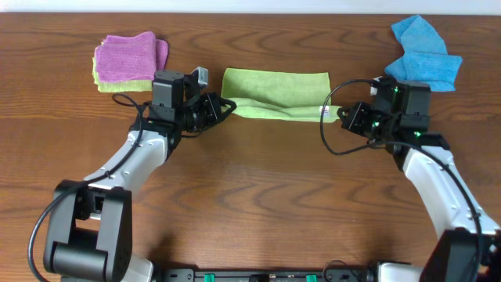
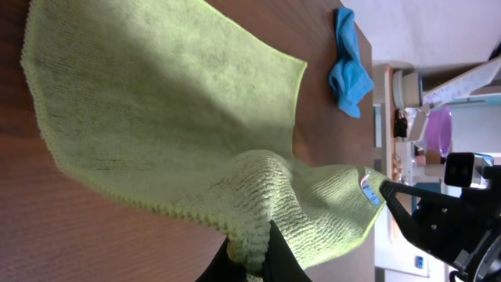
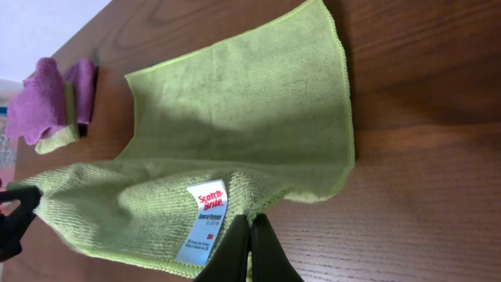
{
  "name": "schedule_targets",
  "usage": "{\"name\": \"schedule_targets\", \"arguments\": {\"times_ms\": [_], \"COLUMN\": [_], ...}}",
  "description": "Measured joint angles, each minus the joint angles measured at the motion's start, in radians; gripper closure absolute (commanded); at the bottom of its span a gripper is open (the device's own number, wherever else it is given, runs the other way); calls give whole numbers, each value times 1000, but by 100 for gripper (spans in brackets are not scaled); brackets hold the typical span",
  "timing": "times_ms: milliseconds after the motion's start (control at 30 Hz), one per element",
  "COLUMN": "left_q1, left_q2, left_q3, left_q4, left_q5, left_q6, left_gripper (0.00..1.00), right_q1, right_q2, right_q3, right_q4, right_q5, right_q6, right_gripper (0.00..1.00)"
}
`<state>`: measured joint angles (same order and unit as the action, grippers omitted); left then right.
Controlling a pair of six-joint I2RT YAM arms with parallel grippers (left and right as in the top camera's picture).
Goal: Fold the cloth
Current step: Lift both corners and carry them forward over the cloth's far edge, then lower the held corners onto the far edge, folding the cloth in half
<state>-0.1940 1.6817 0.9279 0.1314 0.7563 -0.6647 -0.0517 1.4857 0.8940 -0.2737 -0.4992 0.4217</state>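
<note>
Two arms worked over the bench, which carried three heaps of fabric: one lime-green cloth, one purple cloth lying on a second green cloth, and one blue cloth, though whether the blue heap was a single piece could not be told. The cloth lay at the bench's middle, toward its far edge; the purple pile sat at the bench's far left, the blue heap at its far right. The cloth was ribbed microfiber with a stitched hem, its far part spread flat, its near edge drawn up into a rumpled band. A white printed tag hung at the band's right end. The left fingers were closed on the band's left end, the right fingers closed on the hem just beside the tag.
</note>
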Motion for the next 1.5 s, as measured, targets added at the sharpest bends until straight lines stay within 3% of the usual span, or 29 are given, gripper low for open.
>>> {"name": "schedule_targets", "arguments": {"times_ms": [533,1000,1500], "left_q1": [3,33,42], "left_q2": [173,221,374], "left_q3": [107,179,340], "left_q4": [7,5,0], "left_q5": [-9,-35,1], "left_q6": [11,15,34], "left_gripper": [94,94,94], "right_q1": [26,28,34], "right_q2": [145,291,312], "right_q3": [129,248,316], "right_q4": [7,9,5], "right_q5": [24,40,48], "right_q6": [-1,0,-1], "right_gripper": [98,98,98]}}
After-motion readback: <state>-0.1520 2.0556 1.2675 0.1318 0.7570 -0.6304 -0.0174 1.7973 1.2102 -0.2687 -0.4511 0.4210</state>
